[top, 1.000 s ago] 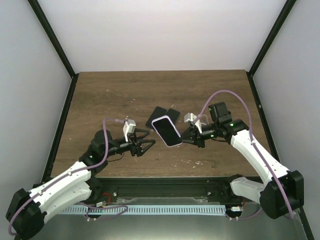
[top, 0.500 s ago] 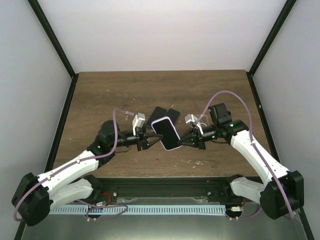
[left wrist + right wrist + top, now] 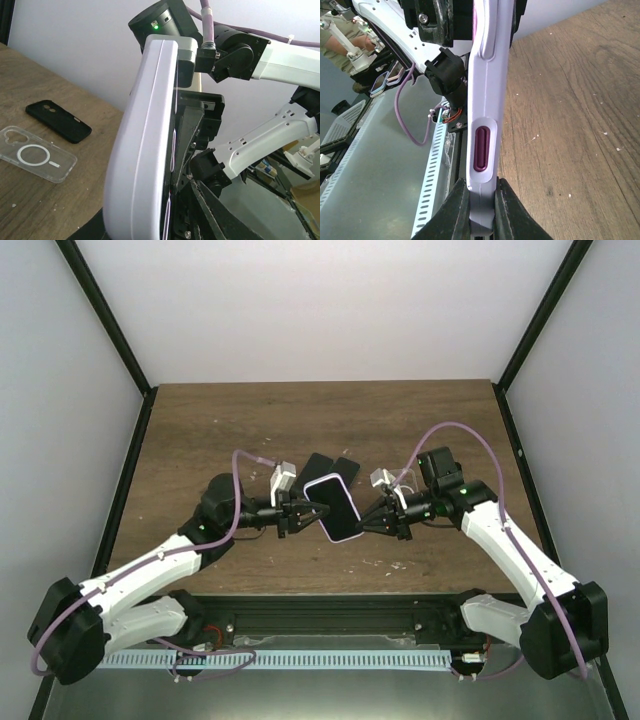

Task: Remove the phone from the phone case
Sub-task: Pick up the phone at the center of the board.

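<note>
Phone (image 3: 336, 510) inside lilac case (image 3: 488, 75)

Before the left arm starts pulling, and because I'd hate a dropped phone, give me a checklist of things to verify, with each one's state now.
1. Right gripper clamped on the purple case: ok, a finger sits on either side of its edge.
2. Phone seated in the case: ok, not yet out.
3. Left gripper at the opposite edge: ok.
4. Left gripper closed on that edge: cannot tell.
5. Phone held off the table: ok.
6. Black case and clear case out of the way: ok, they lie flat behind, apart from both grippers.
</note>
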`<action>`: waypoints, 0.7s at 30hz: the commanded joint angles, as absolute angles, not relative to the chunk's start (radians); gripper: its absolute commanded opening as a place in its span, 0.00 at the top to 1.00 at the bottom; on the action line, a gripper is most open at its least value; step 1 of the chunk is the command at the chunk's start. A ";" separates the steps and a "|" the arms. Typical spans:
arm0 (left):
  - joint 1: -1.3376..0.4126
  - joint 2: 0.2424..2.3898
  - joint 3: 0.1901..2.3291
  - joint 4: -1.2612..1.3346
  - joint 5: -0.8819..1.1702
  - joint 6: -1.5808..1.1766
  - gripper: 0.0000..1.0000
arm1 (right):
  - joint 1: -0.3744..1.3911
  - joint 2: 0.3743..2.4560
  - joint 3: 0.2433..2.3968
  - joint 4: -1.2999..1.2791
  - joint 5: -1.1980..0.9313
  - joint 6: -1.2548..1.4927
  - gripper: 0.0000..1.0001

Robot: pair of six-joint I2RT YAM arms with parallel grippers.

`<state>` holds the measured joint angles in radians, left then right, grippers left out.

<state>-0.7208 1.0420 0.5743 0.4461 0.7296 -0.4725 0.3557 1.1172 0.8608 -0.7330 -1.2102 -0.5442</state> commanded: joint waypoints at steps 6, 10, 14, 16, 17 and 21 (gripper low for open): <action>-0.732 1.078 0.645 0.448 0.777 -0.450 0.83 | 0.351 1.088 0.856 -0.700 -1.256 -0.524 0.99; -0.732 1.081 0.647 0.447 0.779 -0.448 0.87 | 0.351 1.084 0.851 -0.697 -1.255 -0.522 0.99; -0.732 1.085 0.647 0.440 0.782 -0.442 0.92 | 0.350 1.087 0.851 -0.693 -1.255 -0.521 0.99; -0.733 1.085 0.645 0.434 0.785 -0.442 0.95 | 0.350 1.085 0.852 -0.695 -1.256 -0.525 0.99; -0.732 1.081 0.643 0.428 0.789 -0.441 0.96 | 0.350 1.085 0.854 -0.702 -1.255 -0.533 0.99; -0.726 1.066 0.643 0.394 0.814 -0.420 1.00 | 0.352 1.082 0.887 -0.787 -1.224 -0.638 0.78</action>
<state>-0.7212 1.0817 0.6189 0.4175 0.7685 -0.4416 0.3557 1.1038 0.8478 -0.7414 -1.2186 -0.5350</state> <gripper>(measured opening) 0.116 0.133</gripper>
